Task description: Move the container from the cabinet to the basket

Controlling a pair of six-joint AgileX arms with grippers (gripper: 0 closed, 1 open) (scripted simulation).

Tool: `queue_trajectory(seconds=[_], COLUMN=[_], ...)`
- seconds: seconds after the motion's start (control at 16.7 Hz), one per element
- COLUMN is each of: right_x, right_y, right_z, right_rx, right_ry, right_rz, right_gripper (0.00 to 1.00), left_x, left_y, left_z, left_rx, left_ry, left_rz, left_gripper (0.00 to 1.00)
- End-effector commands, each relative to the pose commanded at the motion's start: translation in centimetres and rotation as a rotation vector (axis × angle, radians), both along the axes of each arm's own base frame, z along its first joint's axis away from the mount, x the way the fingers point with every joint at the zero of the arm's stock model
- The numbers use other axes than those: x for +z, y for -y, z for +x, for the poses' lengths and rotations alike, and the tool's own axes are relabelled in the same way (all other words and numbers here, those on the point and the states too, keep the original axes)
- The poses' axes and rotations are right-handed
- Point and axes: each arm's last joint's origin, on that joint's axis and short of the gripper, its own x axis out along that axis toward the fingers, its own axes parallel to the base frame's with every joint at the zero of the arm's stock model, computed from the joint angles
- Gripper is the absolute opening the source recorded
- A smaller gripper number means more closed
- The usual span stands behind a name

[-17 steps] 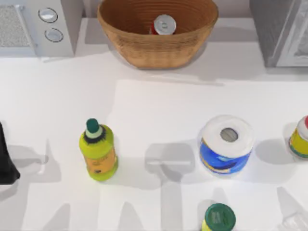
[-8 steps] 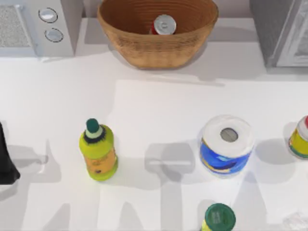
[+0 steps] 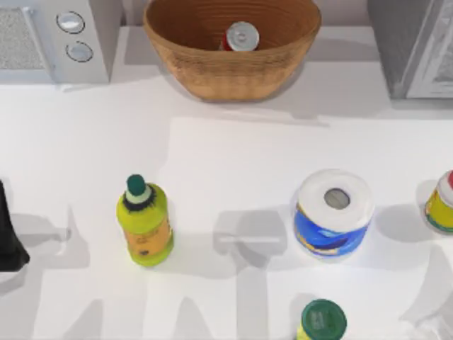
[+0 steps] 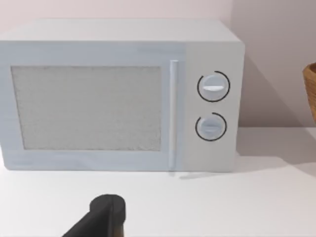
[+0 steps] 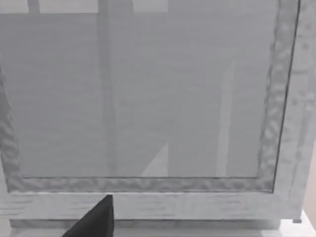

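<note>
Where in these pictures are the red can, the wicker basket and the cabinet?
red can (image 3: 242, 35), top view, on its silver top.
wicker basket (image 3: 233, 74), top view, on its outer wall.
cabinet (image 3: 396, 42), top view, on its dark speckled side.

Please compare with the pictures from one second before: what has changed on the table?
Only a shadow at the table's lower right shifted slightly, likely from the right arm moving. Nothing was grasped or released. The container stays inside the basket; the yellow-green bottle, the paper roll and the left arm at the left edge are as before.
</note>
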Motion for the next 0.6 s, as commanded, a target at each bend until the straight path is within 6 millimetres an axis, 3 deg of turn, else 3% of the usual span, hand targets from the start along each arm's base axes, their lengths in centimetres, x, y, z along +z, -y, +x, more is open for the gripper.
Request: queue_trajectory(seconds=[0.3, 0.6], right_x=[-1.6, -2.1], right_y=[4.1, 4.9], right_z=[-1.0, -1.4], right_rx=[-0.002, -0.001], right_ry=[0.005, 0.004], right_rz=[-0.009, -0.007], right_gripper=[1.0, 1.0], left_x=[0.0, 0.0], left_y=[0.0, 0.0], left_z=[0.0, 0.0], left_rx=[0.0, 0.0], left_ry=[0.0, 0.0], left_rz=[0.0, 0.0], left_gripper=[1.0, 1.0])
